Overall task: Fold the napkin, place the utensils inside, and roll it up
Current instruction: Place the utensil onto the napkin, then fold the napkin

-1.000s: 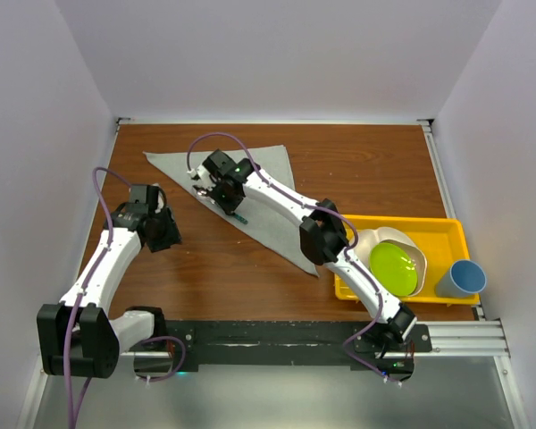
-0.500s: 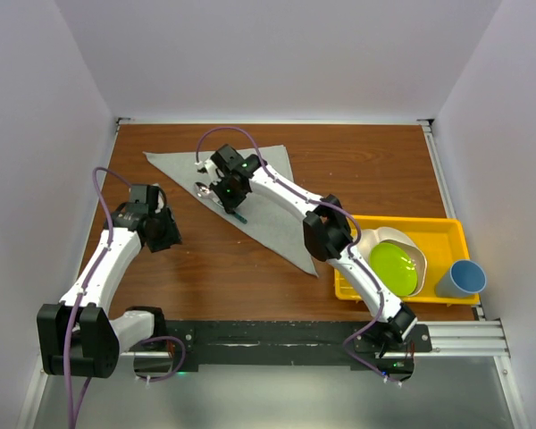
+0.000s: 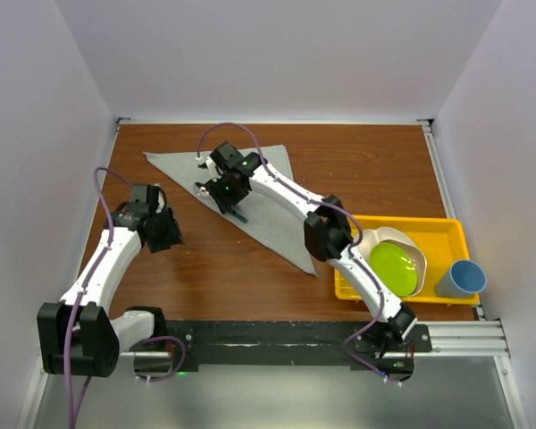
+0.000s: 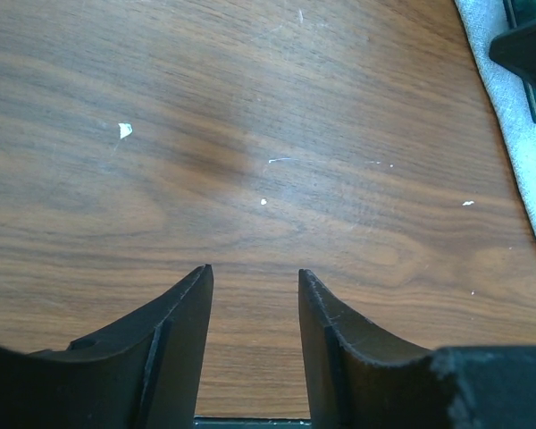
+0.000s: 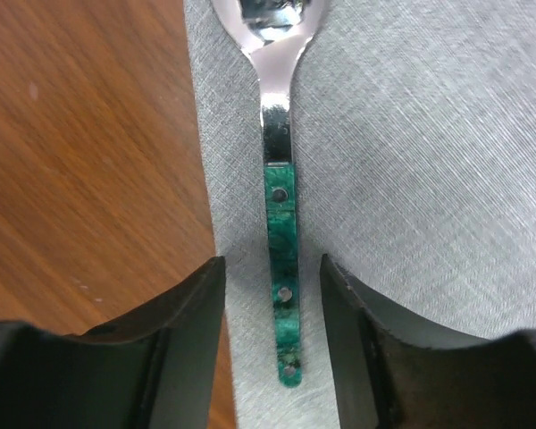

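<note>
Your right jaws stood apart, one on each side of the spoon (image 5: 279, 223). A sliver of cloth showed between each jaw and the handle, so they gripped nothing. The green end of the handle lay between the jaw tips. The steel neck ran straight ahead of them, and the bowl sat beyond the tips, cut off at the far edge of the wrist view. Under the spoon was the napkin (image 3: 268, 201), which from above read as a folded triangle lying flat on the counter (image 4: 250, 134). Its edge ran just outside your left-hand jaw tip, nearly parallel to the handle, so the spoon sat close to the border of the cloth.

Your left jaws were also open and held nothing. They hung over bare wood, with only a strip of the napkin showing ahead and off to their right, well apart from the tips.

I judged the fold done and the spoon set down, which put you at the end of the placing step with the roll not yet begun.

The next move called for lifting the right jaws straight up, so that neither one nudged the handle sideways off the cloth. After that you needed a pinch on the napkin border beside the handle to turn it over the spoon. The left jaws would have to come across to the cloth to steady it, because the thin fabric would likely slide on the smooth counter.
</note>
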### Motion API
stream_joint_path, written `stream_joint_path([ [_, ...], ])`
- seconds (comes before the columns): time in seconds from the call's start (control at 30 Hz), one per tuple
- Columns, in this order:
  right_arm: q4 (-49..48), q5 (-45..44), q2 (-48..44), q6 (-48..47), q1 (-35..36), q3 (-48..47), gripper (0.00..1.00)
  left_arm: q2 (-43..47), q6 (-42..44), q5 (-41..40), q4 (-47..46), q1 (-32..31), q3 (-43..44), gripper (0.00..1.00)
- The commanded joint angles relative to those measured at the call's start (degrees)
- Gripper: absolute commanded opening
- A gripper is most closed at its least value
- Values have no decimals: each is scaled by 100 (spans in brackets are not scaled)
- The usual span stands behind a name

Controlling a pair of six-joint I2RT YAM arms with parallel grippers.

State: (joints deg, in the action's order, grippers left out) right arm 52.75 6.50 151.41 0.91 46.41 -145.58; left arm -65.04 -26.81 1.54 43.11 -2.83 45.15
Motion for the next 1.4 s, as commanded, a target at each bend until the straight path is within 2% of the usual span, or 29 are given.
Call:
stream_joint_path([
  [0.0,-54,-36,-1367,1068,-45,44,52,-62,-34,153,-224,-42,65,51],
  [0.07,-72,140,-2138,1332,-27,432,52,-36,-210,241,-522,-42,47,53],
  [0.1,-37,402,-2395,1385,-27,773,56,8,-489,268,-654,-33,56,55],
  [0.13,15,509,-2606,1412,-36,916,65,52,-675,320,-977,-33,73,60],
  [0.23,235,1000,-3406,1220,-36,1627,72,27,-1107,514,-1698,37,326,65],
  [0.37,104,889,-4723,1018,-45,3084,88,-955,-1545,1146,-2297,694,1030,66],
  [0.47,208,317,-5112,1087,-106,3439,98,-1579,-2291,1401,-3219,1046,1251,66],
  [0.6,963,527,-4973,1315,-553,3229,98,-2538,-2189,1262,-4125,1153,1873,65],
  [0.67,1254,467,-4999,1246,-816,3333,98,-3056,-2214,1024,-4880,1188,1998,65],
  [0.8,817,141,-5481,1096,-1204,3931,98,-3997,-2268,1032,-5699,1381,2628,62],
  [0.93,666,299,-5395,1166,-1670,4002,98,-5104,-2048,1146,-5524,1618,3456,58],
  [1.07,772,308,-5078,1184,-2030,3783,98,-5563,-1759,1322,-5902,1812,3658,52],
  [1.37,982,483,-4218,1263,-2470,3018,98,-6258,-1055,1279,-5261,2041,4300,50],
])
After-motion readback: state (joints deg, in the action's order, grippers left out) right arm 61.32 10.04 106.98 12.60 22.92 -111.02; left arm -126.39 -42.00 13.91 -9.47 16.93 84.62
